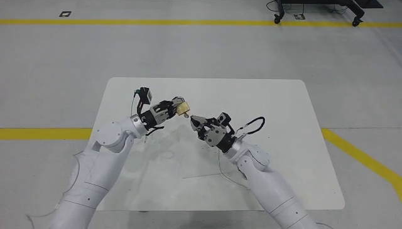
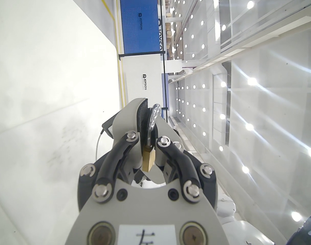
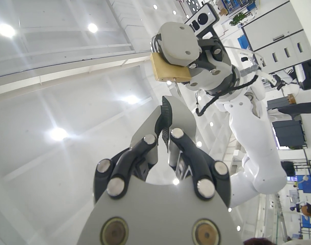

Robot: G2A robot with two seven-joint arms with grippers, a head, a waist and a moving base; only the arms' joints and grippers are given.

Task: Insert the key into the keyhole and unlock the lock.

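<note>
A white surface [image 1: 282,103] carries two robot arms that meet above its middle. The left tool [image 1: 178,106] is clamped on a small brass padlock [image 1: 183,108] and holds it in the air above the surface, a little left of centre. In the left wrist view the tool's two fingers [image 2: 141,118] press on either side of the lock's silver shackle, with the brass body sticking out from between them.

In the right wrist view a thin silver key [image 3: 177,87] sticks out of the underside of the brass body, pointing towards the right tool.

The right tool [image 1: 196,122] sits just right of the lock and slightly nearer, aimed at it. Its ribbed fingers [image 3: 167,113] are together, and nothing can be seen between them. Its tip is close to the key, but I cannot tell whether they touch.
</note>
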